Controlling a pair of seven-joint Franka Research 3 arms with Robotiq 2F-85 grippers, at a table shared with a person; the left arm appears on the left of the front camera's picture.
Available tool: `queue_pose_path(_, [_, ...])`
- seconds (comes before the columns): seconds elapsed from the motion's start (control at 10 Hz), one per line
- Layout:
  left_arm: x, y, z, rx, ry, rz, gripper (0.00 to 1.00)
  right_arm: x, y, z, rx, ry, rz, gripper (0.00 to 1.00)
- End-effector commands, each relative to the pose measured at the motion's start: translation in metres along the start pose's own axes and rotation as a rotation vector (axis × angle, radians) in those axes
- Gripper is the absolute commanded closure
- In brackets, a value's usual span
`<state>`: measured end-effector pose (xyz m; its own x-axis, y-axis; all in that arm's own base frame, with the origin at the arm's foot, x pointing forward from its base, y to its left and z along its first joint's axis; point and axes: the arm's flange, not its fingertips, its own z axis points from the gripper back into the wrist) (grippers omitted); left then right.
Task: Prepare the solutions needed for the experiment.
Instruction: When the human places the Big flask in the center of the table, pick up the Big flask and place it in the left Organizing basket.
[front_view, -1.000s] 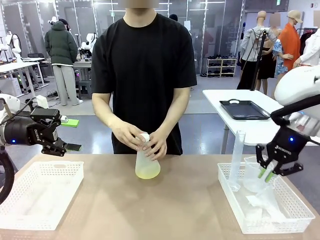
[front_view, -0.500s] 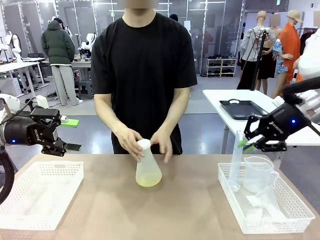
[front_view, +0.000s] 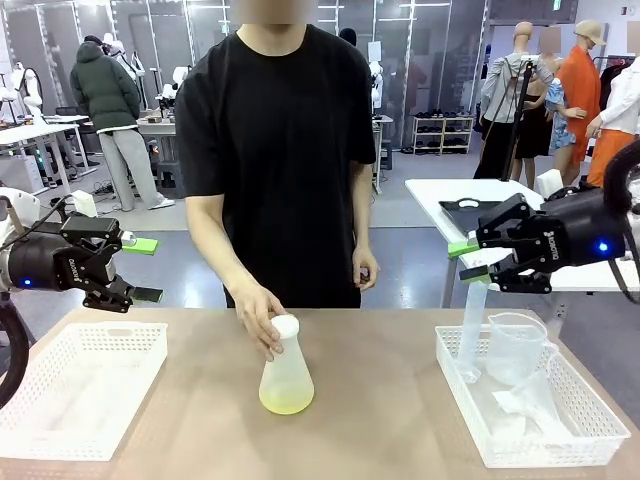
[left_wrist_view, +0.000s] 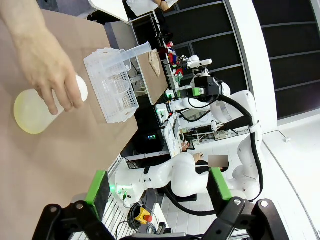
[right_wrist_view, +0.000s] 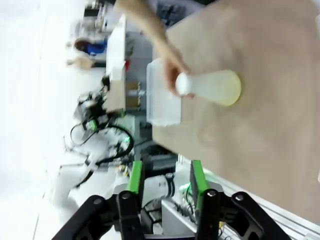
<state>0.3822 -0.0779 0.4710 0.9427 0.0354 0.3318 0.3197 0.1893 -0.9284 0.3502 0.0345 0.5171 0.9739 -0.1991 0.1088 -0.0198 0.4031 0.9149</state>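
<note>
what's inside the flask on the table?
A shallow layer of pale yellow liquid sits at the bottom of the flask. The frosted wall blurs anything finer, and the person's hand covers one side of the neck.

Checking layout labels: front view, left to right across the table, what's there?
White basket → flask with the pale yellow solution → measuring cylinder → handled beaker, the last two standing in the right basket.

Small white lettering on the left gripper (front_view: 145, 270) and right gripper (front_view: 467, 261) is unreadable.
</note>
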Motion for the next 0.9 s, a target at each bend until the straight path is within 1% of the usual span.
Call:
queue_pose_path(0.0, [0.0013,-0.0023,-0.0012,-0.026,-0.011,0.009,0.0,0.0108,-0.0162,0.0025,0.043,0.07,-0.002,0.21])
queue_pose_path(0.1, [0.0013,-0.0023,-0.0012,-0.026,-0.011,0.009,0.0,0.0116,-0.0179,0.0024,0.074,0.106,0.0,0.17])
queue_pose_path(0.2, [0.0013,-0.0023,-0.0012,-0.026,-0.011,0.009,0.0,0.0135,-0.0195,0.0018,0.095,0.131,0.0,0.01])
queue_pose_path(0.4, [0.0013,-0.0023,-0.0012,-0.026,-0.011,0.009,0.0,0.0153,-0.0208,0.001,0.1,0.133,-0.008,0.0])
queue_pose_path(0.6, [0.0013,-0.0023,-0.0012,-0.026,-0.011,0.009,0.0,0.0173,-0.0209,-0.0004,0.069,0.162,-0.016,0.0])
queue_pose_path(0.8, [0.0013,-0.0023,-0.0012,-0.026,-0.011,0.009,0.0,0.0113,-0.0238,0.0019,0.079,0.143,-0.029,0.0])
